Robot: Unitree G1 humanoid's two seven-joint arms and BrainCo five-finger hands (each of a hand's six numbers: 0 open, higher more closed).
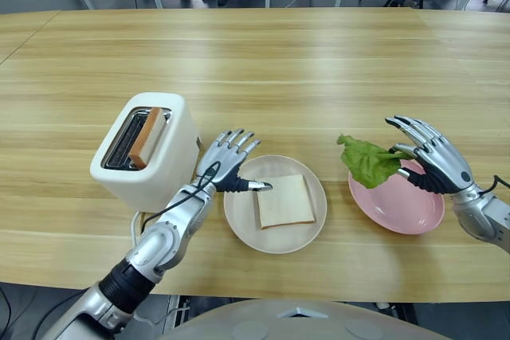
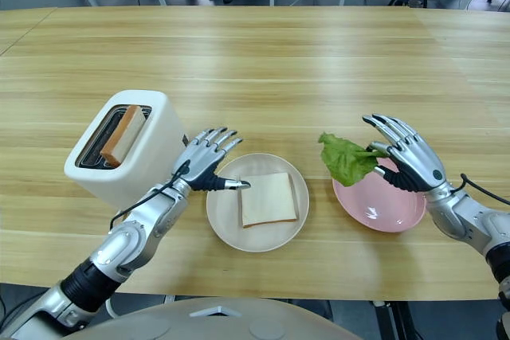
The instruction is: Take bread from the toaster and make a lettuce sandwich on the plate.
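A cream toaster (image 1: 151, 153) stands at the left with one slice of bread (image 1: 147, 136) upright in a slot. A second slice (image 1: 284, 201) lies flat on the beige plate (image 1: 239, 220) in the middle. My left hand (image 1: 226, 163) hovers open at the plate's left rim, between toaster and slice, holding nothing. My right hand (image 1: 430, 159) is over the pink plate (image 1: 414, 216) at the right, pinching a green lettuce leaf (image 1: 368, 160) that hangs above the plate's left edge.
The wooden table (image 1: 279, 69) stretches wide behind the plates. A black cable (image 1: 171, 209) runs along my left forearm by the toaster's front. Chair and table legs stand on the floor beyond the far edge.
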